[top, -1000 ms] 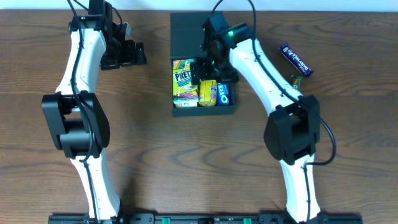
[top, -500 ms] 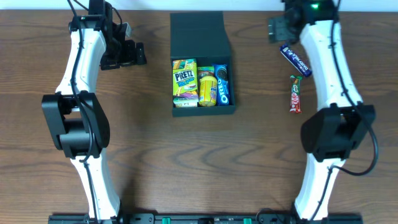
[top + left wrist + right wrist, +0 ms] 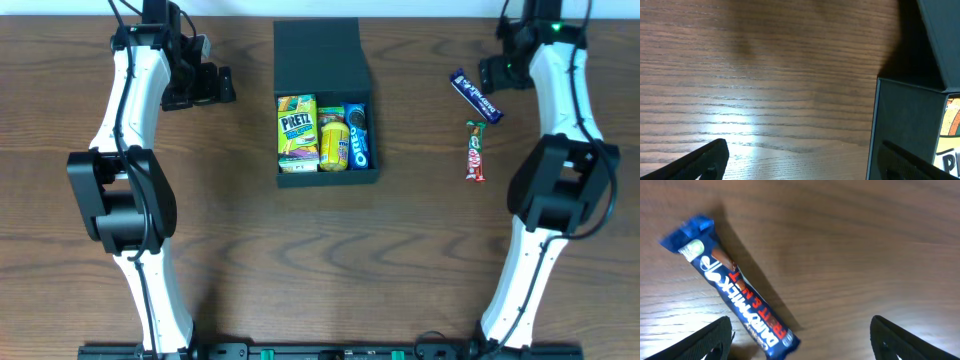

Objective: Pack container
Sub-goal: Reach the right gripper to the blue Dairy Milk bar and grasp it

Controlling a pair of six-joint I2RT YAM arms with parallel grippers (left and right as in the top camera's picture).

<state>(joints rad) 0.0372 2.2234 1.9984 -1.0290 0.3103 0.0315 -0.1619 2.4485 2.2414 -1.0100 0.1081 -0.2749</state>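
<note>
Overhead: the container (image 3: 328, 178) sits open at the middle of the table's (image 3: 250, 260) far edge. The right gripper (image 3: 497, 72) hovers just beside the blue bar (image 3: 476, 96) by the far right corner, much nearer to it than the left gripper (image 3: 213, 86).

Left wrist: jaws wide and empty, container wall close on the right.

Right wrist: jaws wide and empty. The bar runs diagonally, its near end toward the left jaw. The wrist probably needs squaring across that axis.

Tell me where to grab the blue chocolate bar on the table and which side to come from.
Grip the blue chocolate bar across its narrow width, about mid-length, coming straight down from above. It lies flat and diagonal on the table, so the open right gripper would probably need turning to straddle the long edges. The red bar lies apart, leaving both sides free.
</note>
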